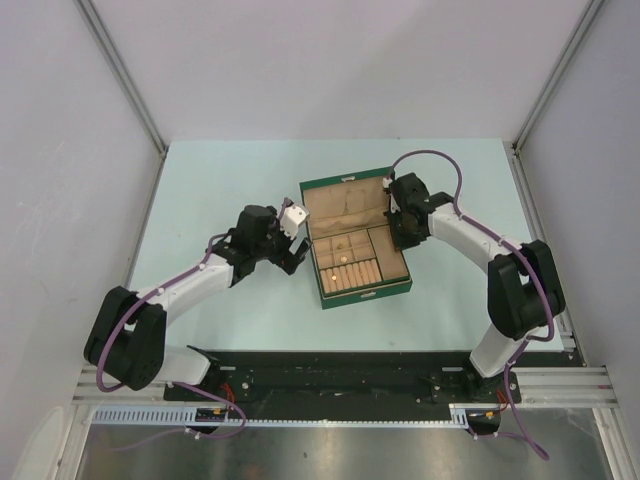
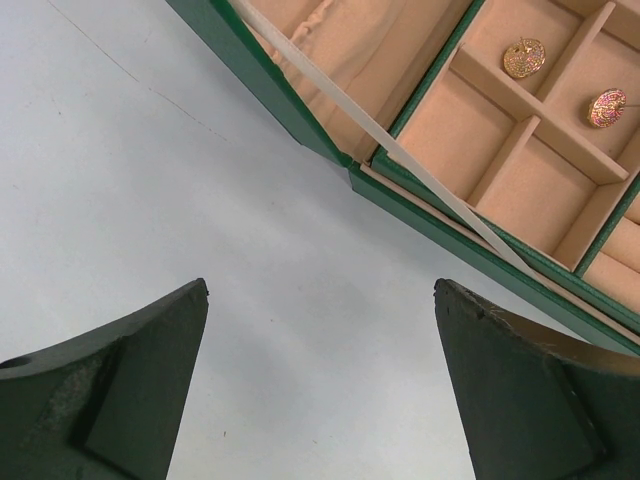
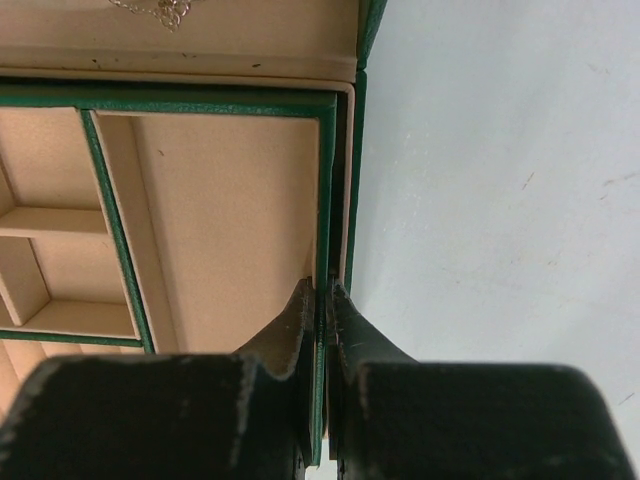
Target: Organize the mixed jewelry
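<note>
The green tan-lined box [image 1: 368,290] lies open mid-table. My right gripper [image 3: 323,290] is shut on the thin green right wall of the inner tray [image 3: 325,200], one finger inside a tan compartment and the other outside the wall. From the top view the right gripper [image 1: 396,228] sits at the box's right edge. A bit of fine silvery chain [image 3: 160,10] rests on the lid lining. Two round gold, pink-stoned pieces [image 2: 524,57] [image 2: 607,107] lie in small compartments. My left gripper [image 2: 322,290] hangs open over bare table beside the box's left corner [image 2: 350,165], holding nothing.
A pale ribbon strap [image 2: 400,150] runs from the lid to the box base. Tan ring rolls [image 1: 355,274] fill the tray's front row. Frame posts [image 1: 120,70] and grey walls bound the pale blue table [image 1: 220,180].
</note>
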`<act>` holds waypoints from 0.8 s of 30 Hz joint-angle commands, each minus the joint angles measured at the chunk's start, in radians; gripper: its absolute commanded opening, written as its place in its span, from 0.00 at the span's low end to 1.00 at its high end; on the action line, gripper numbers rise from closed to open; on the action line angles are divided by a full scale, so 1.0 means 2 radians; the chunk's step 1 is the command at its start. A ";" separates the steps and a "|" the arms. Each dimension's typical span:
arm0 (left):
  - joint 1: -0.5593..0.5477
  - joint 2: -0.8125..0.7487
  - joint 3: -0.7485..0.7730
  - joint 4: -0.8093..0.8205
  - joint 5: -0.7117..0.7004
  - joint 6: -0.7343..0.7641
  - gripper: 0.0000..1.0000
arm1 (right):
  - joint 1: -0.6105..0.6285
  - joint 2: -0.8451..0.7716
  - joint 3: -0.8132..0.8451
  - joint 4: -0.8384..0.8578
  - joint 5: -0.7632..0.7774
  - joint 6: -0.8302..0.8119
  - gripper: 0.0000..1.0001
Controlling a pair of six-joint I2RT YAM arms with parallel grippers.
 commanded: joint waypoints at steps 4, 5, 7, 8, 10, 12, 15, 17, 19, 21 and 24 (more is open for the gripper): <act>0.003 -0.005 -0.002 0.016 0.004 -0.010 0.99 | 0.011 -0.030 -0.007 0.018 0.002 -0.004 0.02; 0.003 -0.005 -0.003 0.016 0.005 -0.009 1.00 | 0.010 -0.030 -0.008 0.019 0.003 -0.005 0.05; 0.003 -0.006 -0.004 0.016 0.005 -0.010 1.00 | 0.010 -0.031 -0.009 0.020 0.005 -0.007 0.12; 0.003 -0.008 -0.004 0.016 0.004 -0.008 1.00 | 0.010 -0.033 -0.010 0.019 0.006 -0.008 0.16; 0.003 -0.008 -0.005 0.016 0.004 -0.007 1.00 | 0.010 -0.035 -0.011 0.020 0.009 -0.008 0.25; 0.003 -0.007 -0.005 0.016 0.004 -0.008 1.00 | 0.011 -0.038 -0.013 0.020 0.010 -0.010 0.30; 0.003 -0.006 -0.004 0.016 0.004 -0.008 1.00 | 0.009 -0.040 -0.016 0.020 0.013 -0.011 0.40; 0.003 -0.007 -0.004 0.018 0.005 -0.009 1.00 | 0.007 -0.042 -0.017 0.022 0.013 -0.011 0.41; 0.003 -0.008 -0.005 0.017 0.003 -0.008 1.00 | 0.004 -0.047 -0.017 0.021 0.013 -0.011 0.42; 0.003 -0.010 -0.005 0.020 0.002 -0.007 1.00 | -0.002 -0.054 -0.016 0.023 0.012 -0.011 0.43; 0.003 -0.013 -0.005 0.023 0.009 -0.005 1.00 | -0.016 -0.063 -0.016 0.023 -0.003 -0.014 0.50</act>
